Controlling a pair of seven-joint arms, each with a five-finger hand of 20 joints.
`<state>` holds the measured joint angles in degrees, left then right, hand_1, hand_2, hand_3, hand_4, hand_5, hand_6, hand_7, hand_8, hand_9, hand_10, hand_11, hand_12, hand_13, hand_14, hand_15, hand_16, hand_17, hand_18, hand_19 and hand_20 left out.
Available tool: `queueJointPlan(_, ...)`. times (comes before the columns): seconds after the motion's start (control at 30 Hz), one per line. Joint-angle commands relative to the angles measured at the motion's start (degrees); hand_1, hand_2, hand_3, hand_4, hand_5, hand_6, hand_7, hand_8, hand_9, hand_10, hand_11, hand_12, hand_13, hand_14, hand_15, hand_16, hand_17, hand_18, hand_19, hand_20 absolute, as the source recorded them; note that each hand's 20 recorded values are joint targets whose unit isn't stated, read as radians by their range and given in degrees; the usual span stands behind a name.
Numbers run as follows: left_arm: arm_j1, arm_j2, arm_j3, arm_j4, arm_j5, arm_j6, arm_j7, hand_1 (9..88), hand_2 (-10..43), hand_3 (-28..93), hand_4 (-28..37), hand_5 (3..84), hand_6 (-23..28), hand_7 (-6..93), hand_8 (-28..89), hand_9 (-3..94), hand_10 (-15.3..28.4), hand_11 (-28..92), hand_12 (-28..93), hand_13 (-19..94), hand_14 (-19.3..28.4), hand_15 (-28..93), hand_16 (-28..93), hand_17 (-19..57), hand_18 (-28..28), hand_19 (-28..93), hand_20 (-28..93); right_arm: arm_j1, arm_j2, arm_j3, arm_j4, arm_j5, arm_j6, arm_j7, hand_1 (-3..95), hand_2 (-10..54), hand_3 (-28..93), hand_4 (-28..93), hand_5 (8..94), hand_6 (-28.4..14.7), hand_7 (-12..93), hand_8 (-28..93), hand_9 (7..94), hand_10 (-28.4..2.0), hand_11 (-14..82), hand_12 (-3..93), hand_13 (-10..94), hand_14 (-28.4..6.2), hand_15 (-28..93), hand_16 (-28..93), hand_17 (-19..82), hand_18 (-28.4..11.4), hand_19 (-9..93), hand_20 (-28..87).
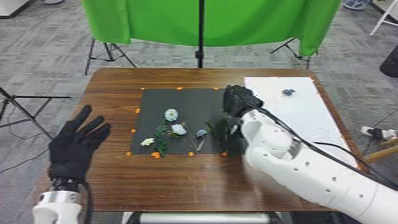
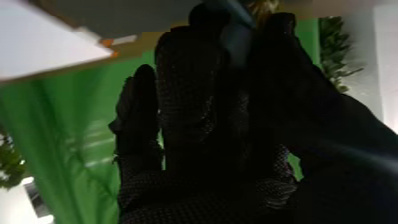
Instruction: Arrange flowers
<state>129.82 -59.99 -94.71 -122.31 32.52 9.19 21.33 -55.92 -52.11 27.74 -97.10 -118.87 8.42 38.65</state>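
In the head view my right hand point(image 1: 238, 100) is over the dark mat's right edge, close to the white sheet point(image 1: 313, 114). Its thumb and fingers pinch a slim grey-green stem point(image 2: 236, 37) in the right wrist view, where the black glove of the right hand point(image 2: 191, 100) partly hides it. Dark green leaves point(image 1: 216, 128) show just below that hand. On the dark mat point(image 1: 155, 100) lie a pale flower point(image 1: 171, 114), a white one point(image 1: 179, 129), a cream one point(image 1: 147, 142) and a small greyish-blue one point(image 1: 201, 133). My left hand point(image 1: 69, 152) stays open at the table's left side.
A small blue flower point(image 1: 288, 92) lies on the white sheet. Orange markers point(image 1: 155, 155) edge the mat on the brown table point(image 1: 115, 185). Beyond the far edge stand a green cloth point(image 1: 213, 25) and its black pole.
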Motion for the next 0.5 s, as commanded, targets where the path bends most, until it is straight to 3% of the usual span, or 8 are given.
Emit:
queueJointPlan(0.03,-0.7,-1.14,1.38,0.98,0.03,-0.4,-0.08,20.4,8.2,76,-28.3,35.9,5.3,10.1,-10,33.8,18.6,20,10,24,28.0,47,-8,-7.7,28.4,55,19,-0.4,-1.9,-2.4,0.8,-2.8,-1.8,-1.5,57.9,-9.5,71,-28,84.6,2.5,19,1,92.8,-6.4,11.4,35.7,77,-1.4,57,31,31,-16.7,82,39)
queueJointPlan(0.17,-1.8,-0.56,2.17,1.36,-0.01,-0.57,-0.18,20.4,8.1,77,-28.3,35.7,5.4,10.1,-10,33.8,18.6,20,10,24,28.0,47,-8,-7.7,28.4,55,20,-0.1,-2.4,-2.8,1.0,-3.5,-3.5,-1.4,56.9,-9.5,70,-28,82.4,3.1,17,-1,91.8,-6.7,12.4,36.6,75,-2.0,60,29,29,-17.8,82,40)
queueJointPlan(0.27,-2.1,-0.32,2.58,1.38,0.03,-0.63,-0.28,20.5,8.2,77,-28.3,35.6,5.5,10.2,-10,33.8,18.6,20,10,24,27.9,47,-8,-7.6,28.4,55,20,-0.3,-2.1,-2.8,0.5,-5.6,-5.2,-1.9,53.4,-9.5,70,-28,78.2,3.2,15,-2,88.3,-7.1,14.7,36.5,70,-4.8,66,26,26,-19.4,83,41)
queueJointPlan(0.37,-2.0,-0.3,2.48,1.35,0.18,-0.71,-0.47,20.5,8.2,77,-28.3,35.4,5.5,10.2,-10,33.8,18.6,20,10,24,27.9,47,-8,-7.6,28.4,54,20,-0.7,-1.7,-2.3,-0.4,-7.7,-6.3,-3.0,48.1,-9.5,72,-28,72.3,3.2,16,-7,81.7,-8.2,24.3,32.4,64,-7.8,74,20,23,-20.6,83,45)
queueJointPlan(0.4,-1.8,-0.67,2.21,1.27,0.34,-0.71,-1.11,20.5,8.2,77,-28.3,35.4,5.5,10.2,-10,33.8,18.6,20,10,24,27.9,47,-8,-7.6,28.4,54,20,-1.5,-1.8,-1.4,-0.6,-7.9,-6.8,-3.0,45.5,-9.5,73,-28,70.5,3.0,16,-12,78.6,-9.0,30.1,29.6,61,-8.7,76,18,22,-20.9,83,46)
queueJointPlan(0.5,-2.0,-0.38,2.33,1.48,0.14,-0.5,-0.84,20.7,8.2,77,-28.3,35.4,5.6,10.2,-10,33.8,18.6,20,10,24,27.9,47,-8,-7.6,28.4,54,21,-1.3,-1.3,-1.2,-1.2,-8.4,-7.1,-3.4,42.4,-9.5,75,-28,68.8,2.8,16,-13,75.3,-9.9,36.6,25.7,60,-9.5,78,18,21,-21.3,83,47)
